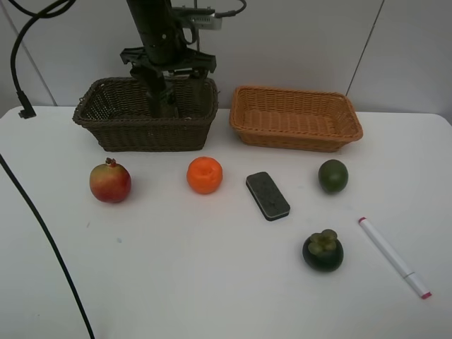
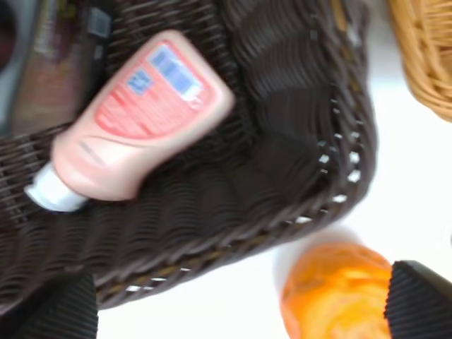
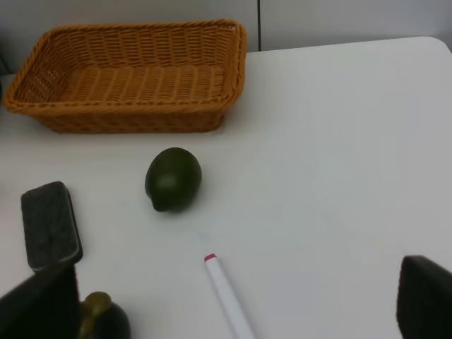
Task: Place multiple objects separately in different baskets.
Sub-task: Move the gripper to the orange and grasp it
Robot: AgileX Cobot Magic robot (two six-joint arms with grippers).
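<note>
A red-yellow round pomegranate (image 1: 110, 181) sits at the left of the white table (image 1: 212, 296). Behind it, upper left, a dark brown woven wicker basket (image 1: 141, 133) holds a pink plastic bottle (image 2: 134, 120) lying on its side, untouched. The left gripper (image 2: 233, 307) hangs above it, jaws wide apart. Rightward come a round orange (image 1: 205, 174), a grey-black eraser block (image 1: 268, 195), an orange-tan wicker basket (image 1: 296, 135) at upper right, a dark mangosteen (image 1: 323, 251), a green lime (image 1: 332, 176) and a white red-tipped marker (image 1: 394, 257). The right gripper (image 3: 232, 300) hovers with its jaws spread.
</note>
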